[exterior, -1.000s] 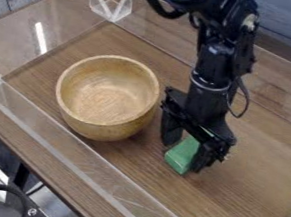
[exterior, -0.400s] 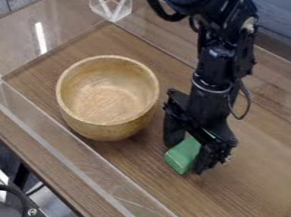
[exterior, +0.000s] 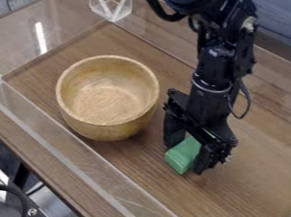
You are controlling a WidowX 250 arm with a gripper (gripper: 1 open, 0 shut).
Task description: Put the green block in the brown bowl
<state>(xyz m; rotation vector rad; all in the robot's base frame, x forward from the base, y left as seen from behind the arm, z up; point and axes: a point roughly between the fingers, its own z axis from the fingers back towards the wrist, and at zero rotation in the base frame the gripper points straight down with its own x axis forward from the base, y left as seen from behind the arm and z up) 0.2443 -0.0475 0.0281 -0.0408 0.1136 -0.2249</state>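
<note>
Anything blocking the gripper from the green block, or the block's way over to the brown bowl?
Nothing visible. The open gripper is already down around the green block, which sits on the table between its fingers. The brown bowl stands right beside it, with only bare wood between; the bowl's rim is all it has to clear.

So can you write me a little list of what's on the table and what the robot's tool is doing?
green block: on the wooden table, to the right of the bowl, not in it
brown bowl: upright, nothing inside
tool: pointing straight down, open, jaws on either side of the block
block lifted: no, it sits on the table
clear stand: at the far edge, away from the rest
</note>
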